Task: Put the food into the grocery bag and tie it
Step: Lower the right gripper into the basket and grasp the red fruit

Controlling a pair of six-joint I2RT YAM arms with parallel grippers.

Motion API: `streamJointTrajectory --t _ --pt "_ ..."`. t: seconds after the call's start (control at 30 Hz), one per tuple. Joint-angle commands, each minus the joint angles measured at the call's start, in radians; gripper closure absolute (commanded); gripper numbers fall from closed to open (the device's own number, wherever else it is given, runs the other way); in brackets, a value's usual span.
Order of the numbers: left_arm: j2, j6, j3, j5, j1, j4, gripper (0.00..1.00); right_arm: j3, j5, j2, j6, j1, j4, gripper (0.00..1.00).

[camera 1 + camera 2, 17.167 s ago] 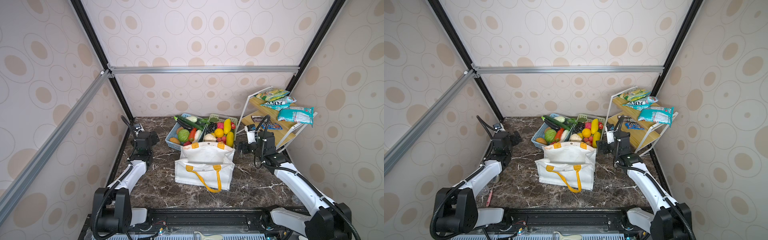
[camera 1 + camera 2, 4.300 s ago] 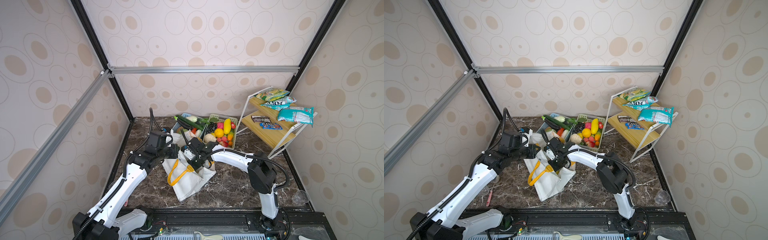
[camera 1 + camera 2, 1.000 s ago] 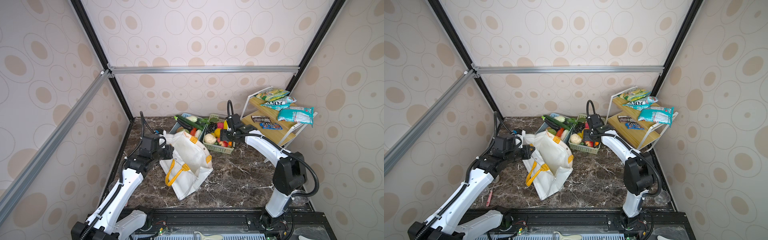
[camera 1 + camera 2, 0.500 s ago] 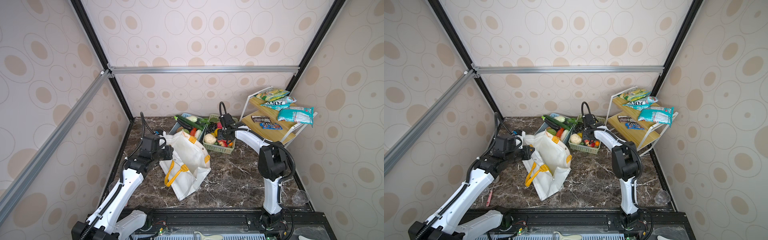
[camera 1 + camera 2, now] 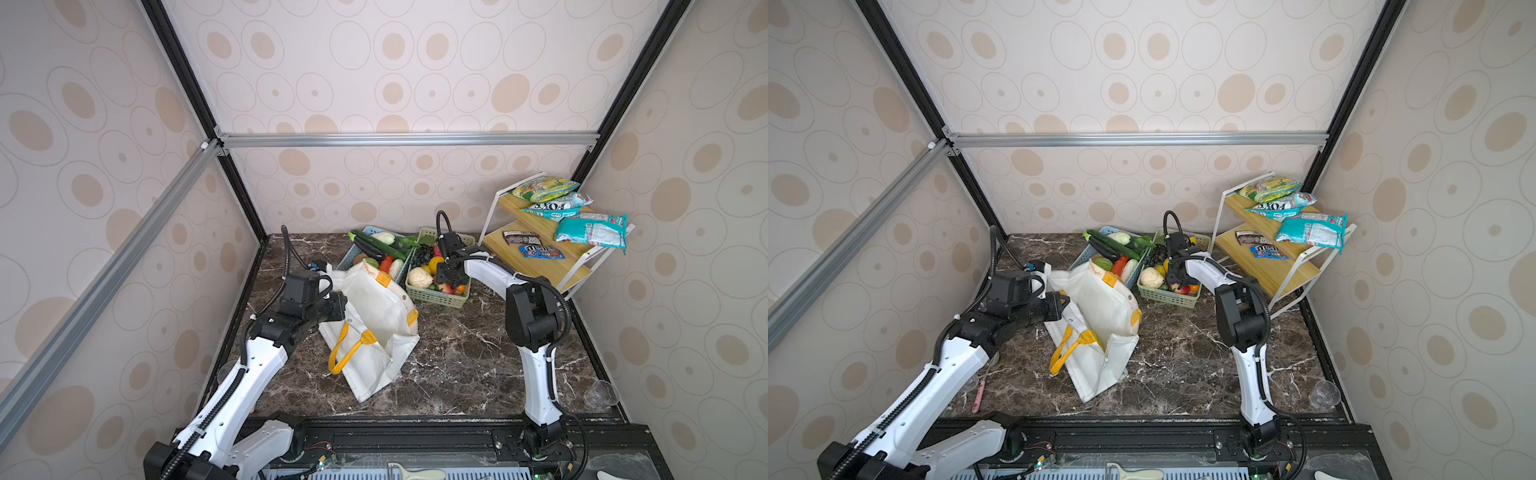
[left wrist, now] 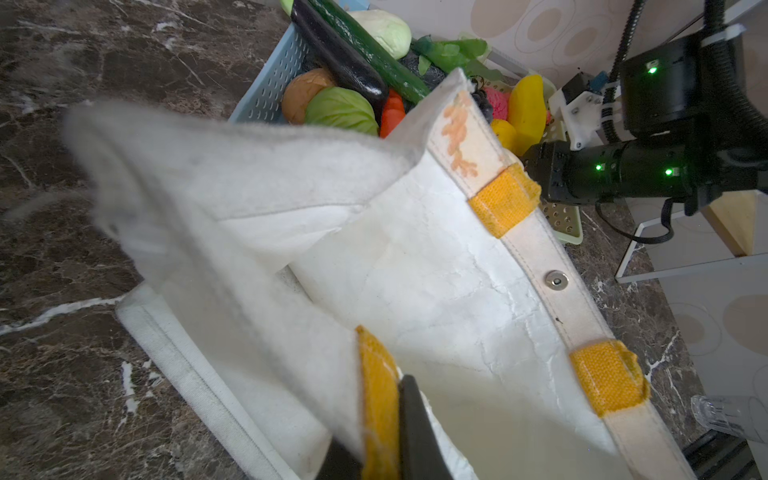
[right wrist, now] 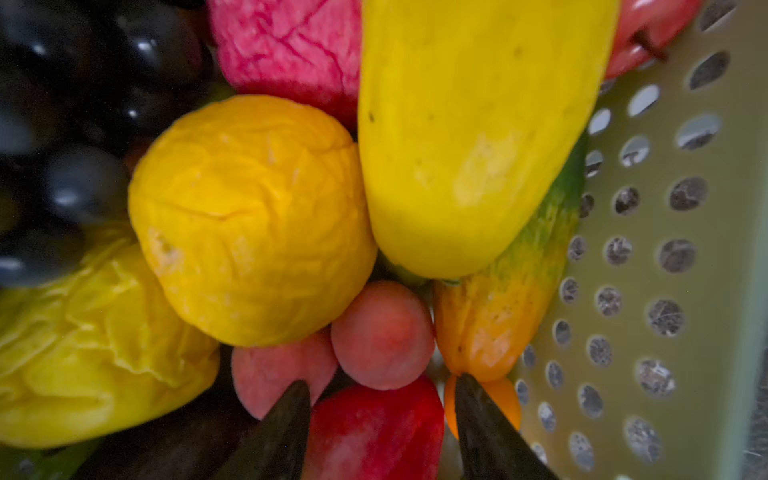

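Left end effector (image 6: 380,436) clenched on grocery bag (image 6: 415,291) rim, right end effector (image 7: 382,386) parted astride red fruit (image 7: 374,432); risk of glossy skin squirting free under squeeze.

A dark brown marble tabletop (image 5: 457,365) with white veins. Near its middle sits a white grocery bag (image 5: 374,316), its base on the stone. Behind the bag, a blue basket (image 5: 349,259) and a green basket (image 5: 436,296) stand side by side. A two-tier wooden rack (image 5: 540,270) stands at the back right. A clear cup (image 5: 600,397) sits near the front right corner, and a pink stick (image 5: 978,395) lies front left.
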Motion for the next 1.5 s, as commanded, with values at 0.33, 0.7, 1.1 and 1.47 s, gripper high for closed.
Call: streamJointTrajectory --t 0.33,0.7,1.1,1.47 --pt "0.011 0.013 0.032 -0.005 0.006 0.030 1.00 0.087 -0.047 0.080 0.098 -0.008 -0.068 0.36" --pt "0.025 0.011 0.003 -0.002 0.006 0.061 1.00 0.207 -0.119 0.073 0.095 -0.002 -0.264 0.31" --pt "0.020 0.015 -0.013 -0.002 0.006 0.068 1.00 0.246 -0.091 0.158 0.138 0.005 -0.316 0.32" --pt "0.014 0.018 -0.012 -0.010 0.006 0.062 1.00 0.243 -0.136 0.215 0.139 0.004 -0.276 0.34"
